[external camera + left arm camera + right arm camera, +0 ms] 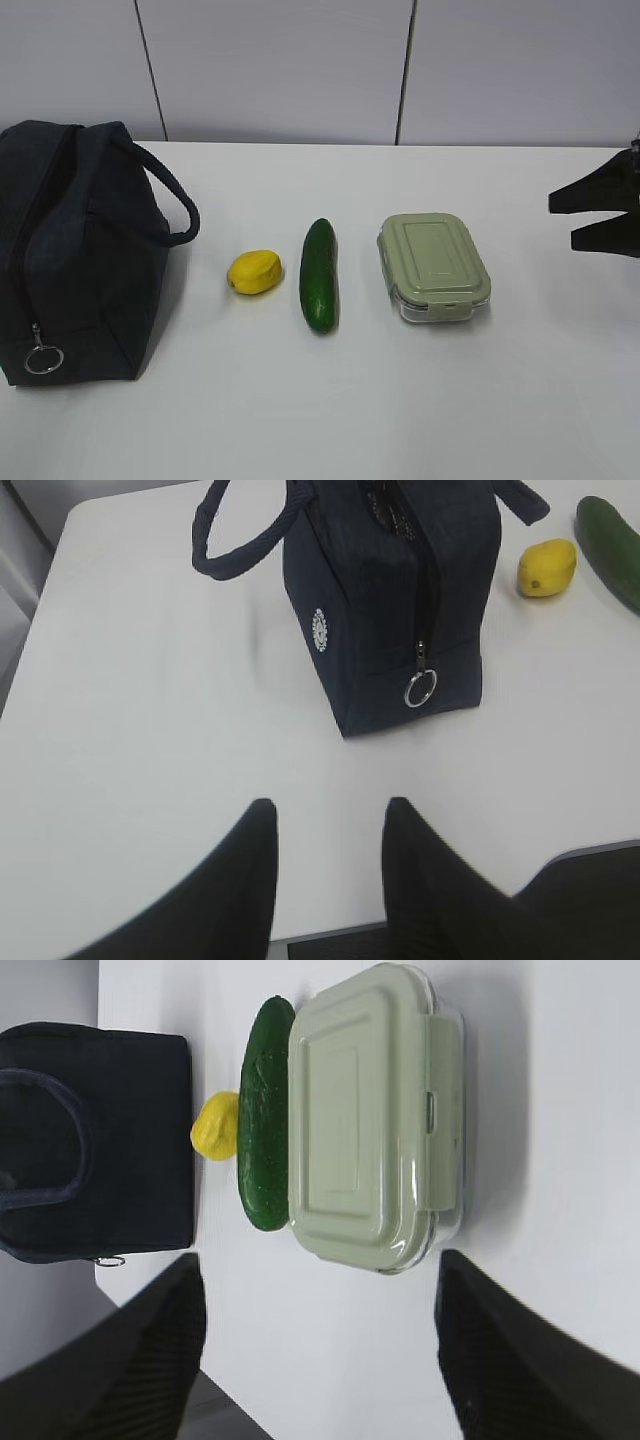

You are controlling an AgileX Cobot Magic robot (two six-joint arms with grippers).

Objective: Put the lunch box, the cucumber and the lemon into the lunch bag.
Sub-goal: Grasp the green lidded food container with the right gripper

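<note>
Mid-bench, front to back: cucumber (320,275) lies long axis near-to-far, between lemon (255,272) and lunch box (433,266); lunch bag (75,250) at left edge. Right gripper (590,220) fingers released, empty; left gripper (325,825) fingers apart, empty.

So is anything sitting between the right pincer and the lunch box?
Nothing visible. The right pincer stands open with only bare table between it and the lunch box; the cucumber lies on the box's far side.
</note>
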